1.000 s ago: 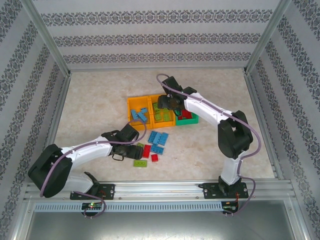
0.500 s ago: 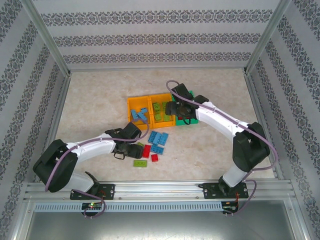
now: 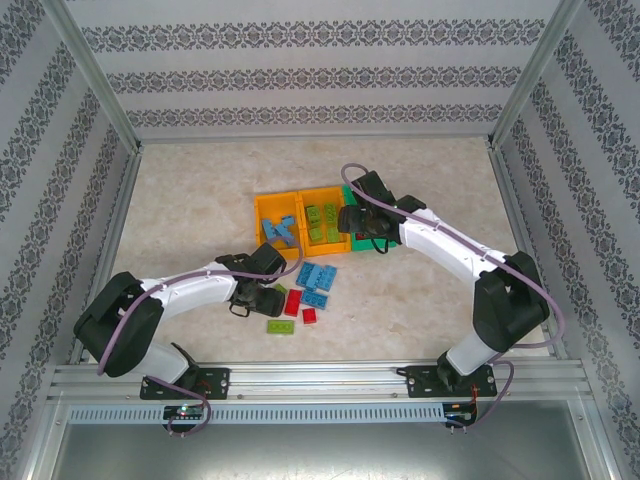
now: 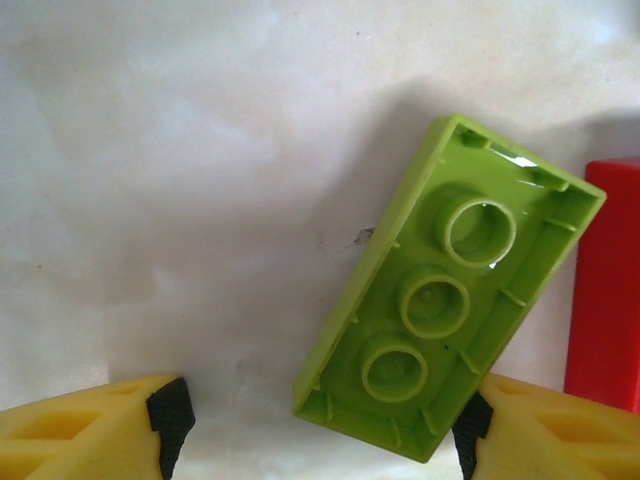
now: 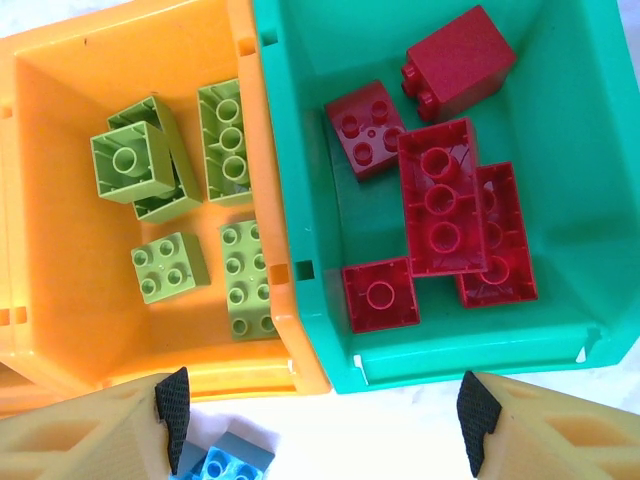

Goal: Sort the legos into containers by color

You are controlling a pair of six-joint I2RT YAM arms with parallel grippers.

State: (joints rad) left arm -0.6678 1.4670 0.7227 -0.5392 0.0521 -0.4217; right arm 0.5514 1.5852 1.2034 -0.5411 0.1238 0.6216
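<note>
- The step in hand is, I judge, the pick of one lime green brick. It lies upside down and skewed on the table, just beside a red brick.
- The left gripper is low over it with the jaws spread. One pad is at the near corner of the brick and the other is well apart from it, so nothing is pinched yet.
- The next move calls for the jaws to press on the brick. Because it is skewed, it may turn, so a small shift to centre it seems wise.
- After that it belongs in the orange bin, where the green pieces are.
- The right gripper hangs over the bins, spread and empty. The green bin holds the red pieces.
- Several blue bricks wait loose on the table.
</note>
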